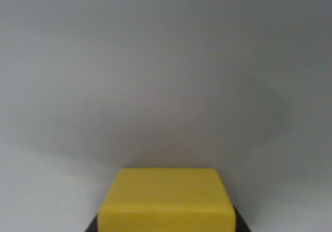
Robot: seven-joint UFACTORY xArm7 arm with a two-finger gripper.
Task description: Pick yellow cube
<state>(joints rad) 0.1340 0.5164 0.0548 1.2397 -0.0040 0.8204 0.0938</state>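
Note:
The yellow cube (166, 201) fills the bottom middle of the wrist view, with its top face and front edge showing. Dark fingertips (92, 226) of my gripper (166, 227) peek out at the cube's lower left and lower right corners, pressed against its two sides. The gripper is shut on the cube. Most of each finger lies below the frame's edge and is hidden.
A plain pale grey surface (166, 60) takes up the rest of the view, blurred, with a soft dark shadow (207, 138) spreading behind and to the right of the cube.

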